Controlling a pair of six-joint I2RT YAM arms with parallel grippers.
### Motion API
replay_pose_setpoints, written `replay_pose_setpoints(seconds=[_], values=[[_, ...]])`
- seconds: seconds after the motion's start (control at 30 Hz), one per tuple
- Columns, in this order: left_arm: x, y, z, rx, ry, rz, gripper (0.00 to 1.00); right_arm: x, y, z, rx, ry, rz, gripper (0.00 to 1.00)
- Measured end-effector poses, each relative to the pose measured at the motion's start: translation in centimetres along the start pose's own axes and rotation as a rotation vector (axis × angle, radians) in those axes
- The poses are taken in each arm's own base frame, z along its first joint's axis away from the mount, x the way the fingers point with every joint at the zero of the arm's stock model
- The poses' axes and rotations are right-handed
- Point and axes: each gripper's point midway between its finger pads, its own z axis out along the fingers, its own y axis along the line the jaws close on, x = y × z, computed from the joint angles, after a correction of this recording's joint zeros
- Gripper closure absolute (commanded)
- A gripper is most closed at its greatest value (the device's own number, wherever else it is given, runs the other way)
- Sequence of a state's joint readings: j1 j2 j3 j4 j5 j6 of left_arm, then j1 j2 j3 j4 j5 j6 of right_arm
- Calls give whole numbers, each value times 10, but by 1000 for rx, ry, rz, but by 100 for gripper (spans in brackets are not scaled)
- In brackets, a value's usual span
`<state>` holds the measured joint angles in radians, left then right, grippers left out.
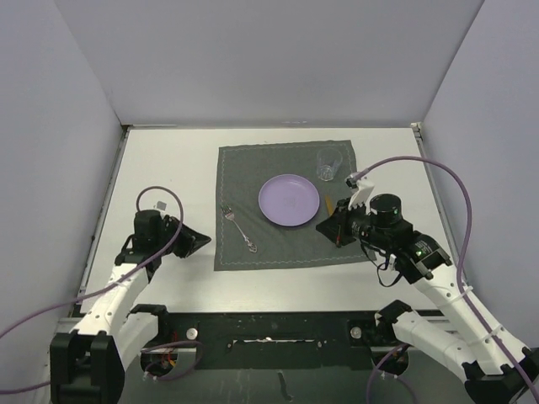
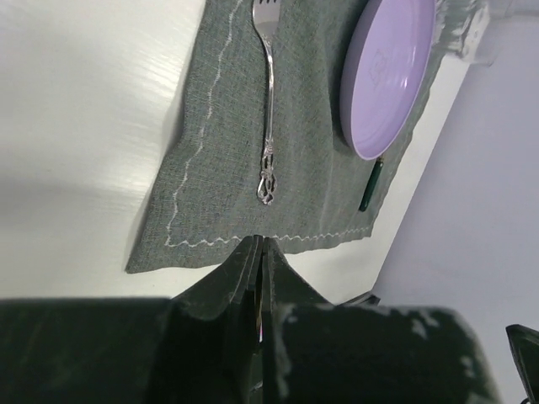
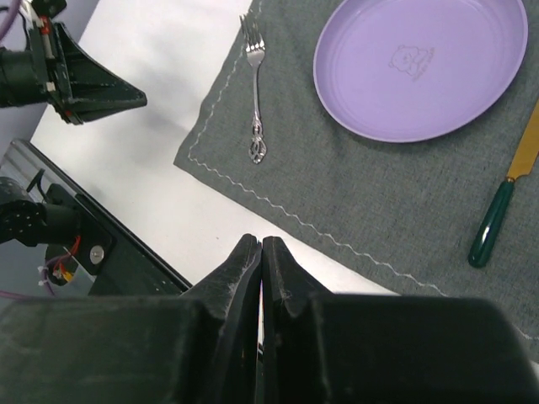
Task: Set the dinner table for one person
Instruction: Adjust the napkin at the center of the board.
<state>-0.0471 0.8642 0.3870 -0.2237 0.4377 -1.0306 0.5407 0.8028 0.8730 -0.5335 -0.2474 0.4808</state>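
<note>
The dinner table filled the whole floor of the white-walled booth. It was a flat, white, rectangular top, and its longer side seemed to run left to right along the dark metal rail at the near edge. The arm mounts covered parts of that edge.

Off the near left corner of the placemat, the left claw was over bare tabletop, its black fingers pressed together on nothing. The placemat was dark grey woven cloth with a pale zigzag stitch round its border, and it lay near the middle of the table.

A slim silver fork with an ornate looped handle lay slanted on the mat's left side, tines toward the far edge. At the mat's centre sat a round, smooth lilac plate with a faint figure stamped in it.

Just right of the plate lay a knife with a golden blade and a green handle. From above the right claw hid most of it. That claw was also closed and empty. A clear glass stood at the mat's far right corner.
</note>
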Motion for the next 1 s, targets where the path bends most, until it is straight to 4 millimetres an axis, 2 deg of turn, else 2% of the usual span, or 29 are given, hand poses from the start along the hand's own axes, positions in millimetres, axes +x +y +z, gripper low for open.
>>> replay_pose_setpoints(seconds=[0.2, 0.27, 0.43, 0.63, 0.7, 1.0], values=[[16, -19, 12, -48, 119, 146, 100, 24, -14, 10, 46, 79, 19, 100], [22, -18, 14, -54, 140, 180, 100, 30, -17, 13, 56, 101, 24, 100], [35, 2, 20, -112, 191, 206, 100, 37, -21, 16, 68, 126, 26, 100], [61, 54, 23, -215, 257, 159, 100, 38, -22, 15, 75, 132, 26, 100], [66, 63, 25, -241, 278, 149, 100, 39, -22, 15, 77, 135, 27, 100], [67, 64, 35, -239, 273, 167, 100, 38, -23, 10, 87, 121, 25, 100]])
